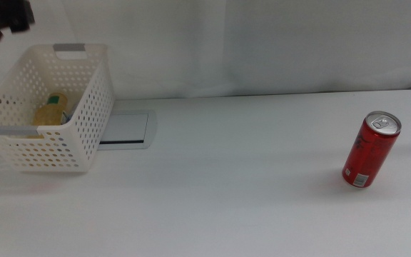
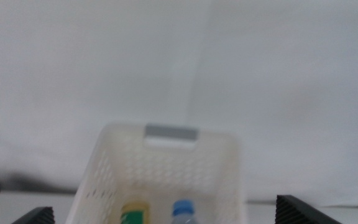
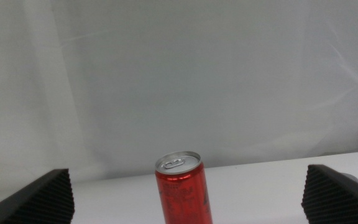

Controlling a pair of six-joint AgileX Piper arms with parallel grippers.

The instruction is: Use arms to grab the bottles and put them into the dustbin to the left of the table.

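The white perforated dustbin stands at the table's left. In it lie the yellow-juice bottle and the blue-capped water bottle; the yellow bottle also shows in the left wrist view. My left gripper is open and empty, held above the dustbin. It shows as a dark shape at the top left of the middle view. The red can stands upright at the table's right. My right gripper is open, facing the can, jaws wide either side and apart from it.
A flat grey-white tray lies on the white table just right of the dustbin. A white curtain hangs behind the table.
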